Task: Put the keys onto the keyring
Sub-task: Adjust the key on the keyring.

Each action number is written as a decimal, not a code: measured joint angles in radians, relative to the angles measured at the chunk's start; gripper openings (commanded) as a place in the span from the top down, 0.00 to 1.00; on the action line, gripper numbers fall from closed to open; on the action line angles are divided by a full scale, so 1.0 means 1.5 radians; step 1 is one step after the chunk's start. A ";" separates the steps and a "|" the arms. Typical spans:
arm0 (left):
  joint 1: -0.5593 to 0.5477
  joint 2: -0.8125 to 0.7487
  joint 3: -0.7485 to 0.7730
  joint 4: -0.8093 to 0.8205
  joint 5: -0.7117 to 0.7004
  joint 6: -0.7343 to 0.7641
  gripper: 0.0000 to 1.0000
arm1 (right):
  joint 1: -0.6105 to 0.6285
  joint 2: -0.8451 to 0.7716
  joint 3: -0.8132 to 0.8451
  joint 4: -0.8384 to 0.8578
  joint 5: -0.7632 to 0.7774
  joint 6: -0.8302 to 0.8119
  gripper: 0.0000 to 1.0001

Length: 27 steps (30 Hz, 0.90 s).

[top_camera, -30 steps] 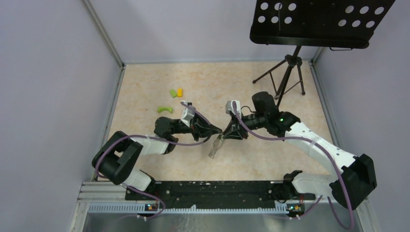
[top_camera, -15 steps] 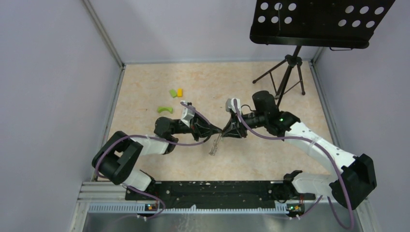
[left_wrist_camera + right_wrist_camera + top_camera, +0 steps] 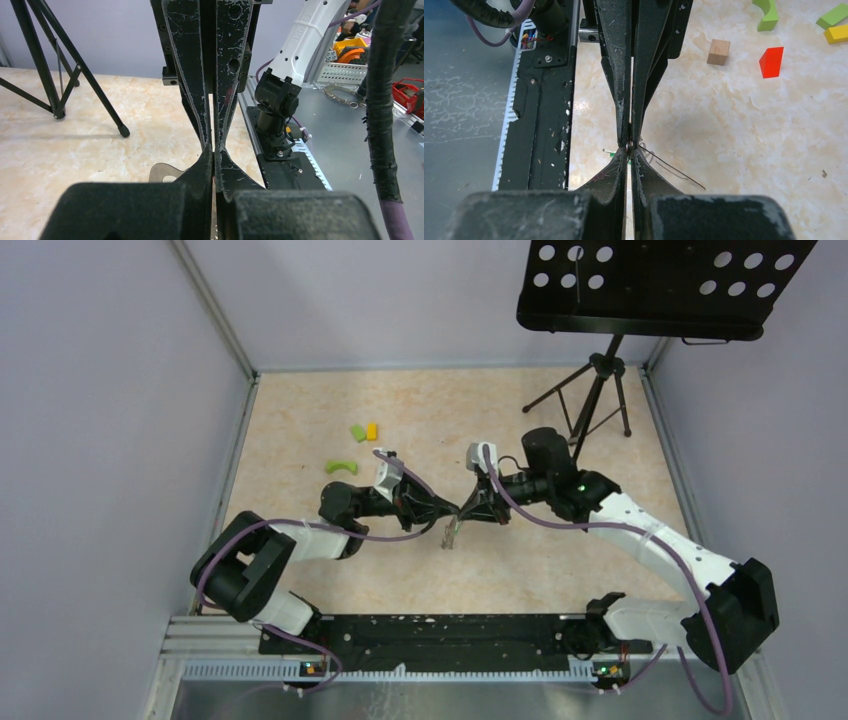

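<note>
We see the keys as a small silver-grey bunch hanging in the air, just below where the left gripper and the right gripper meet tip to tip, both closed. One flat silver key head shows beside the left fingers, and a green tag peeks out. The keyring is a thin dark wire curving away from that pinch point; we cannot tell which gripper grips it.

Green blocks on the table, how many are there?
2. A green arch lies beyond the left arm; a straight green block lies farther back, beside a yellow block. More may be hidden under that arm.
</note>
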 measured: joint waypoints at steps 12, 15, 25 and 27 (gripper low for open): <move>0.009 -0.001 -0.001 -0.002 0.060 0.057 0.64 | 0.037 0.016 0.074 -0.143 0.119 -0.084 1.00; 0.009 -0.003 -0.001 0.001 0.089 0.091 0.56 | 0.064 0.039 0.112 -0.197 0.173 -0.110 1.00; 0.009 -0.024 -0.001 -0.031 0.101 0.194 0.54 | 0.122 0.086 0.207 -0.303 0.314 -0.148 1.00; 0.009 -0.027 -0.001 -0.041 0.084 0.209 0.55 | 0.139 0.094 0.218 -0.315 0.340 -0.152 1.00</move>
